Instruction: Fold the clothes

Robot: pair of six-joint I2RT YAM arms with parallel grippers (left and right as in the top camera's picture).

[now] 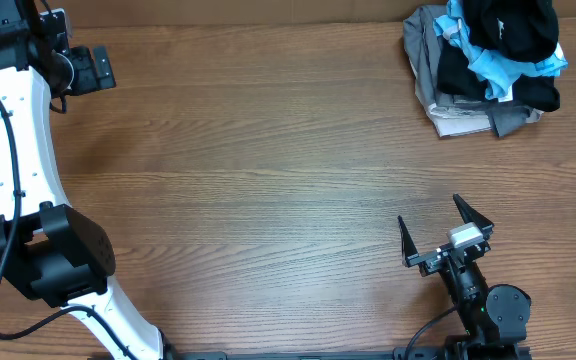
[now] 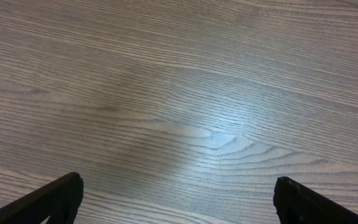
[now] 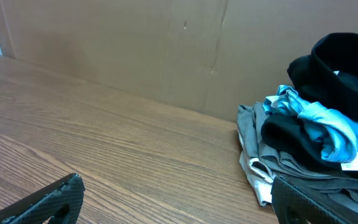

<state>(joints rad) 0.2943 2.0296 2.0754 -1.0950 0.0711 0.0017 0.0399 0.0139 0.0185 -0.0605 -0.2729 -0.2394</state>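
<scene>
The black T-shirt point(image 1: 513, 28) lies crumpled on top of a heap of clothes at the table's far right corner, a small white mark showing on it. It also shows in the right wrist view point(image 3: 347, 62), at the right. My right gripper point(image 1: 440, 226) is open and empty at the front right of the table, well short of the heap; its fingers point(image 3: 176, 190) frame bare wood. My left gripper point(image 1: 96, 68) is at the far left of the table, open and empty over bare wood point(image 2: 179, 190).
In the heap, a light blue garment point(image 1: 488, 65) lies under the black shirt, with more black fabric point(image 3: 291, 134) and grey garments point(image 1: 438, 95) below. A brown cardboard wall point(image 3: 166, 50) stands behind the wooden table point(image 1: 268, 180).
</scene>
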